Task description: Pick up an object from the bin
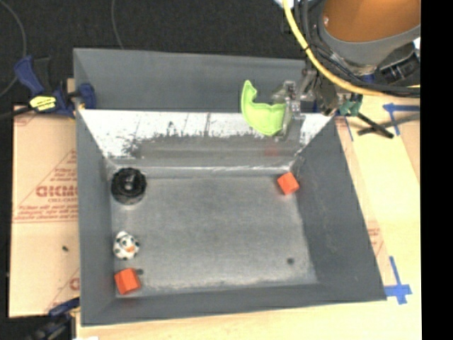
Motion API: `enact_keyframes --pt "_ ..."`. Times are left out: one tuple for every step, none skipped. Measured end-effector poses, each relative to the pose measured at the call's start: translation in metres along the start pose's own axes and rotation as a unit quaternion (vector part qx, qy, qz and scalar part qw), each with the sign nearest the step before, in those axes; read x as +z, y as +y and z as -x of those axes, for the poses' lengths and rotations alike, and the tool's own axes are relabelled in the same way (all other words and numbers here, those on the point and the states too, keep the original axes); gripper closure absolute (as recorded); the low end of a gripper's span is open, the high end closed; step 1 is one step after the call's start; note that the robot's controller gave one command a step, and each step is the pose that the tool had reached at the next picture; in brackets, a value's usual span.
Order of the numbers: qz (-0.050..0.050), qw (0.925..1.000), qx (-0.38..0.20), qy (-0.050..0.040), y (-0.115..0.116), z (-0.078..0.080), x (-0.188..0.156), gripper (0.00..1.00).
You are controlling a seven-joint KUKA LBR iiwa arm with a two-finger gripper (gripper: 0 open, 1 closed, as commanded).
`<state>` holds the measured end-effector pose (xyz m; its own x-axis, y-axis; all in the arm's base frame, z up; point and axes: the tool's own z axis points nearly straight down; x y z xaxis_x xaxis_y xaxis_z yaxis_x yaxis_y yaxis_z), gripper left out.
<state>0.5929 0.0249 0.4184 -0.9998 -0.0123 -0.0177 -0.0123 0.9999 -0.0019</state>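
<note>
My gripper (pixel 287 119) hangs high over the bin's far right corner. It is shut on a lime-green curved plastic piece (pixel 257 112), which sticks out to the left of the fingers, clear of the floor. An orange cube (pixel 287 183) lies on the bin floor just below the gripper, near the right wall.
A black round disc (pixel 128 185) sits by the left wall. A small white ball with dark spots (pixel 126 244) and an orange-red block (pixel 127 281) lie in the near left corner. The arm's orange cover and cables hang over the far right rim.
</note>
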Motion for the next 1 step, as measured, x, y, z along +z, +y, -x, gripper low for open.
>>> enact_keyframes --pt "0.000 0.9999 0.012 -0.0035 0.0042 0.0049 0.0423 1.00"
